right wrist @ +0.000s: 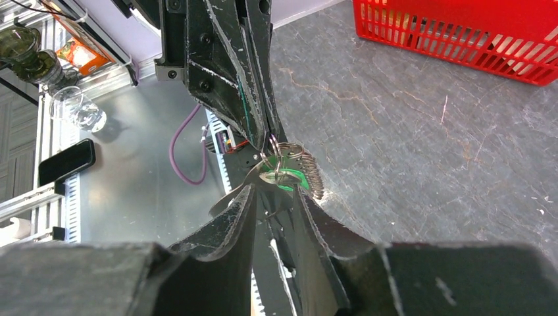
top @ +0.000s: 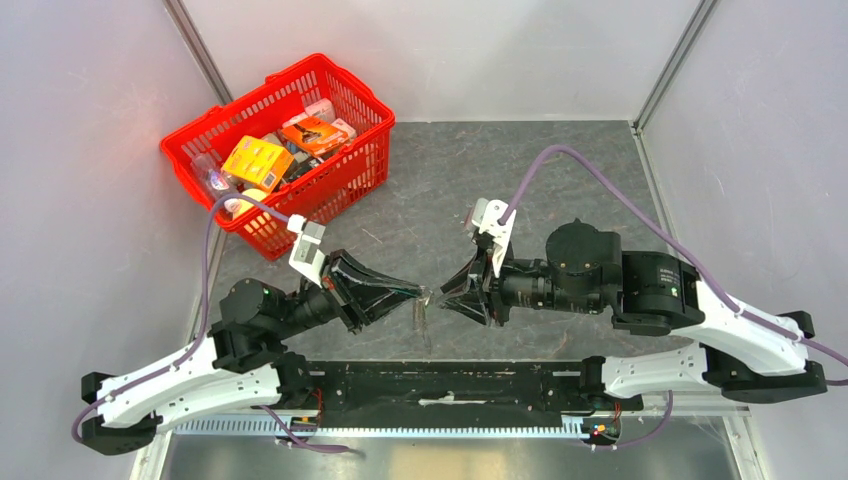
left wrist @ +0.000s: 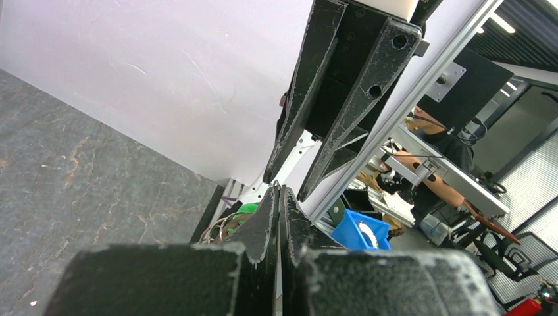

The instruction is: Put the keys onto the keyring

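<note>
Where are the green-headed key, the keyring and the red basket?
green-headed key (right wrist: pixel 286 180): right wrist view, on its green head.
keyring (right wrist: pixel 313 176): right wrist view, on its bumpy rim.
red basket (top: pixel 340 185): top view, on its near wall.

Pale lilac walls close in a dark grey, stone-patterned tabletop, with aluminium posts at the back corners. Beyond the frame, a ceiling light strip glows over a cluttered desk and office chairs

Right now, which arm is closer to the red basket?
Left. The left arm reaches up close beside the red basket; the right arm lies farther off to its right.
</note>
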Controlling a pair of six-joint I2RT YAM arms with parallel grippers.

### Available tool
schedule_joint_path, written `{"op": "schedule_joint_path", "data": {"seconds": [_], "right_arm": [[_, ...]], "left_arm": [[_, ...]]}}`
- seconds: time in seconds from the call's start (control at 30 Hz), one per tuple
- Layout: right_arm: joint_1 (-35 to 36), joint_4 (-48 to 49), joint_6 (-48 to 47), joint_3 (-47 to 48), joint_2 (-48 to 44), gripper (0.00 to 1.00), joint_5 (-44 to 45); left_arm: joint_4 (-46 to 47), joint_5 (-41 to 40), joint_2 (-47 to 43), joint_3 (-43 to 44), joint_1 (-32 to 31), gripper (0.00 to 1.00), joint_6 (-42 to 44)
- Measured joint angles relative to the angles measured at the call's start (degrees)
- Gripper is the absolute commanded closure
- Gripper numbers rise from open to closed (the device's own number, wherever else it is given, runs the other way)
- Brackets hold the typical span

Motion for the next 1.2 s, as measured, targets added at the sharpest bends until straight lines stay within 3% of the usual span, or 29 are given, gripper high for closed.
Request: {"op": "schedule_joint_path", "data": {"seconds": [0.57,0.77,1.2], "right_arm": [[0.0,0.7,-1.5,0.0,2.5,0.82,0.3],[0.0,0.7,-2.1,0.0,2.7,1.00,0.3],[0.3,0.5,-2.5,0.0,3.1,1.00,1.0]], "left_arm": [[-0.2,-1.4,-0.6,-0.6,0.0,0.98,-0.6],[-0.2,-1.4,-0.6,-0.6,0.0,0.98,-0.6],[1.5,-1.9,-0.6,-1.8,0.0,0.98,-1.4]]}}
